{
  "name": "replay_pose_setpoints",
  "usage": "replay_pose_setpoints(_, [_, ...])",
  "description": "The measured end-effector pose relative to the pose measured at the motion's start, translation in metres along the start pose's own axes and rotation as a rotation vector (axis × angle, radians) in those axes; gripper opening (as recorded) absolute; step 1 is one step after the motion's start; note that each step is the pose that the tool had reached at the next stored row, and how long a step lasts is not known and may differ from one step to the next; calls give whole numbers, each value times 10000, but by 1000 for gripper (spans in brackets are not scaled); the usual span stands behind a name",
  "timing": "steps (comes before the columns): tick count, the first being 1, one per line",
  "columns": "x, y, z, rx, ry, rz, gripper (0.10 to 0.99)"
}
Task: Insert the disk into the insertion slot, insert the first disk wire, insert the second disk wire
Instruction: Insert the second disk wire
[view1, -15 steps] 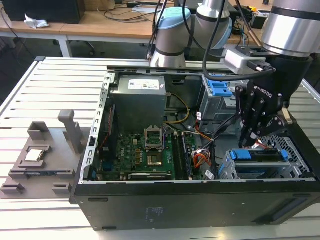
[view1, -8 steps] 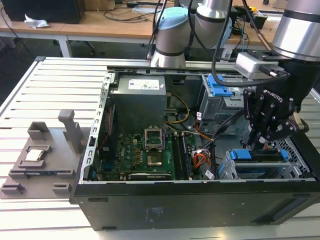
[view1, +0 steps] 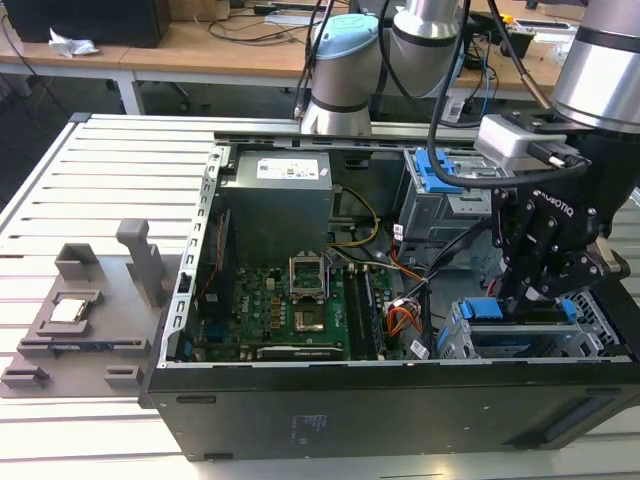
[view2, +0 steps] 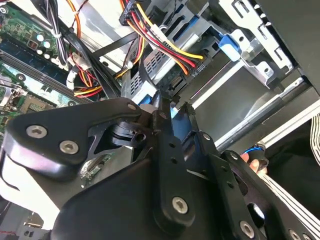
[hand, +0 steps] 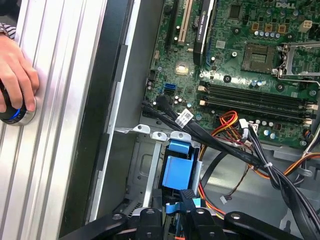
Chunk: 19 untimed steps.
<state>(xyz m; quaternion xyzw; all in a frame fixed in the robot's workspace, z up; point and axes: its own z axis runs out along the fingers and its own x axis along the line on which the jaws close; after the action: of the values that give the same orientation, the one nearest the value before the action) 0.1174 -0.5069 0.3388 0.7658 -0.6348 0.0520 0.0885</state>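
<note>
My gripper (view1: 535, 300) hung low over the drive cage (view1: 455, 340) at the front corner of the open computer case (view1: 400, 400). In the first wrist view its fingers (hand: 186, 196) sat slightly apart on the blue carrier of the disk (hand: 177, 170), which lay right under them, seated inside the cage's bay. Just past the jaws in the second wrist view, a bundle of red, yellow and black wires (view2: 165, 42) ended in a black plug (view2: 197, 67) above the disk's edge. Farther out lay the green motherboard (hand: 240, 55). Beyond the case wall, a person's hand (hand: 17, 80) rested on the slatted table (hand: 55, 125).
</note>
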Motion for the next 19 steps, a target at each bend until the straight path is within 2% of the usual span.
replay_pose_setpoints(4, [1,0,0,0,0,0,282])
replay_pose_setpoints(6, [2,0,0,0,0,0,149])
replay_pose_setpoints(13, [4,1,1,0,-1,0,149])
replay_pose_setpoints(17, [19,6,-76,0,-1,1,149])
replay_pose_setpoints(18, [22,6,-91,3,-15,-1,149])
replay_pose_setpoints(19, [25,7,-91,23,-138,-5,149])
